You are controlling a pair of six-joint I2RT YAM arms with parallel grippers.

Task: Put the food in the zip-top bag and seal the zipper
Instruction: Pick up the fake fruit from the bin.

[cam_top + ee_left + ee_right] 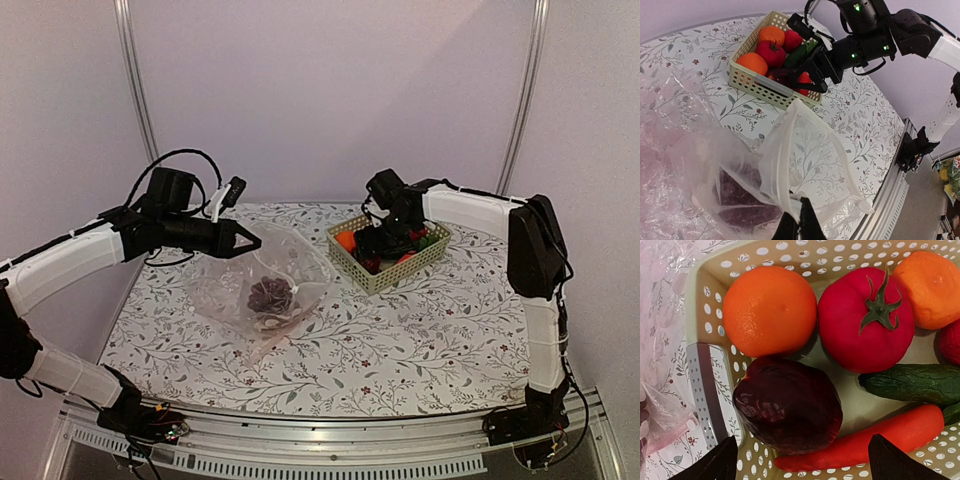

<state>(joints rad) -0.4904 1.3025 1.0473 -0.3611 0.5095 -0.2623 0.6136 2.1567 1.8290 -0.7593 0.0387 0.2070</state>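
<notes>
- left gripper (799, 222) is clenched on the rim of the zip-top bag (810, 145), holding its mouth up and open, with the grapes (268, 294) lying inside
- right gripper (804, 450) hangs spread wide over the basket (790, 252), gripping nothing
- round red fruit (865, 335) sits in the basket between the oranges (769, 310) (right now the jaws frame a dark purple fruit (787, 410))
- i'd stay over the dark purple one, straddle it, then close gently

Top view: even diffuse light, faint lilac cast, soft shadows beside the zip-top bag (225, 290) and basket (350, 262). Left wrist: bag film near the lens is blurred with whitish glare, and the table (860, 125) edge bows. Right wrist: bright, sharp, saturated, soft highlight on the orange fruit (770, 310).
</notes>
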